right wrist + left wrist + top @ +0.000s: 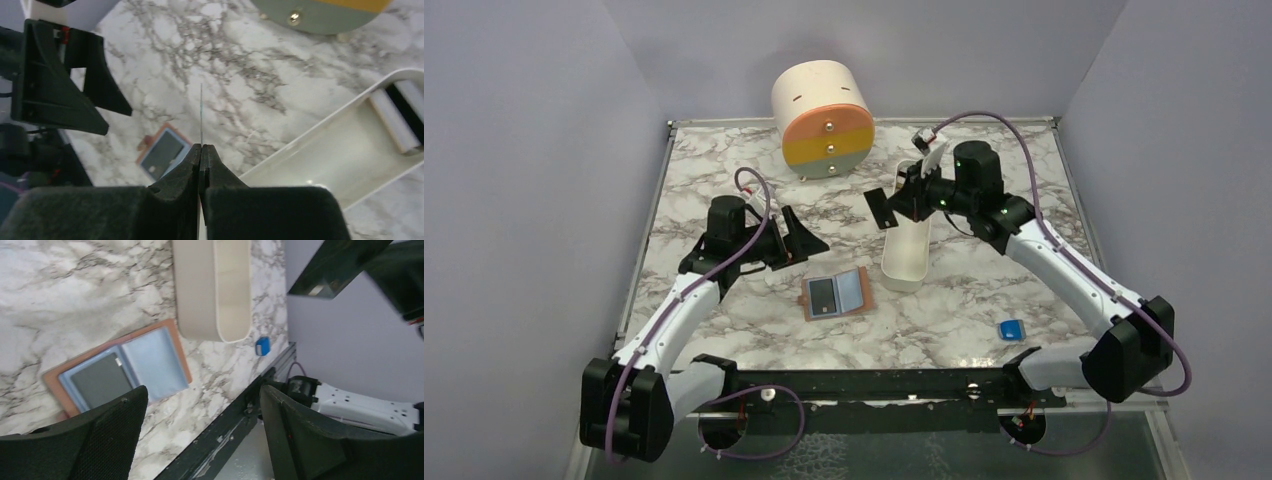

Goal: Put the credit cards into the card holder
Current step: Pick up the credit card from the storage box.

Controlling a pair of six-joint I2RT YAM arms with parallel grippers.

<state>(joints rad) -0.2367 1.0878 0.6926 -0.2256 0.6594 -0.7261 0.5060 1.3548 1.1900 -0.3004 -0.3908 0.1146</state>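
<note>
The card holder [852,293] looks leather, the tray [904,272] smooth plastic, the tabletop [724,180] marbled

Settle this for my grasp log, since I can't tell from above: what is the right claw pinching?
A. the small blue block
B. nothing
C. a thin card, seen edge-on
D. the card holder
C: in the right wrist view the right claw is shut on a thin card standing edge-on, while the blue block and the open card holder lie on the table.

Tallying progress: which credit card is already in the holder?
The dark grey card, flat in the card holder; the held card is pinched edge-on in the right gripper.
</note>
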